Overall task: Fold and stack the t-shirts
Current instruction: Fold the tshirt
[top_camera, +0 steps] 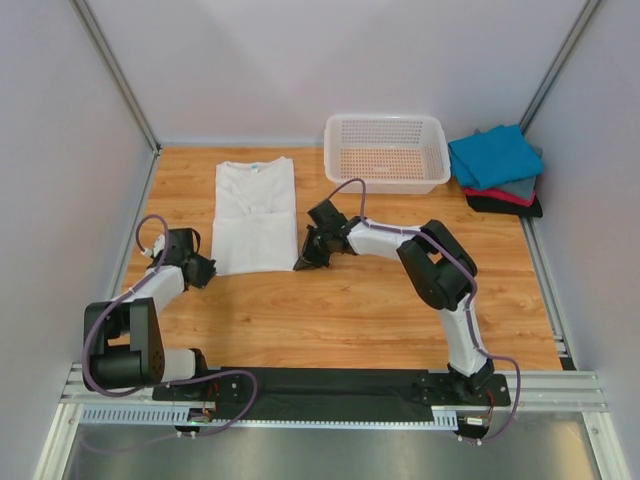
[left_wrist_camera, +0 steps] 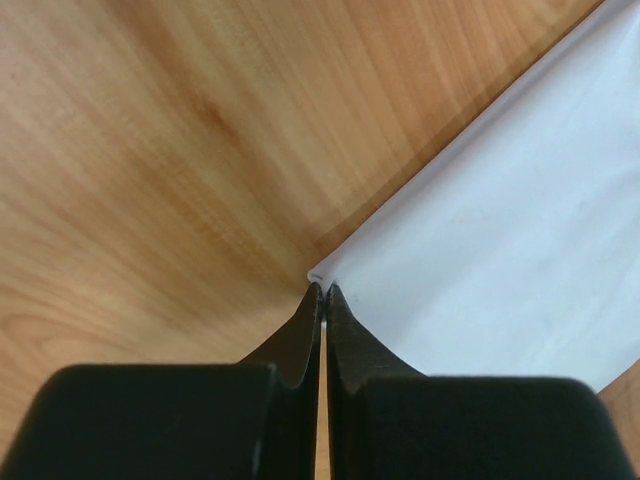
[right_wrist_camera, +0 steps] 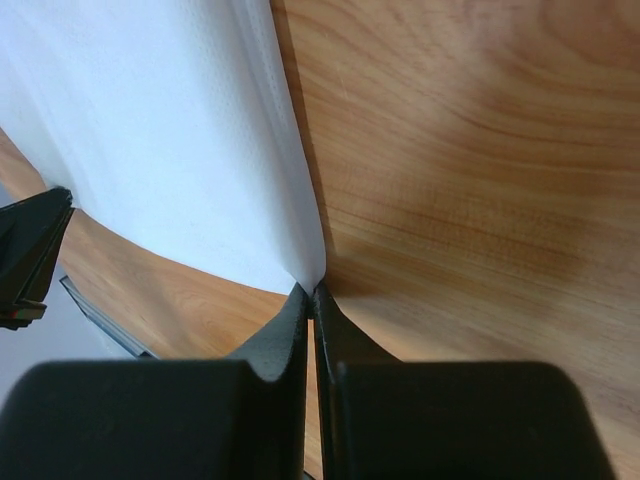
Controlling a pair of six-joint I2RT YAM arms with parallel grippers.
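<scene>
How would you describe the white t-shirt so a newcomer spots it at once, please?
On the wooden table, left of the white basket, lies the white t-shirt. It alone is white and laid flat; the coloured shirts sit stacked far right.

1 white t-shirt, 4 folded t-shirts, 1 basket

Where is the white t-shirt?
In the top view the white t-shirt lies flat left of centre, beside the basket, with the left gripper and right gripper pinching its near corners.
</scene>
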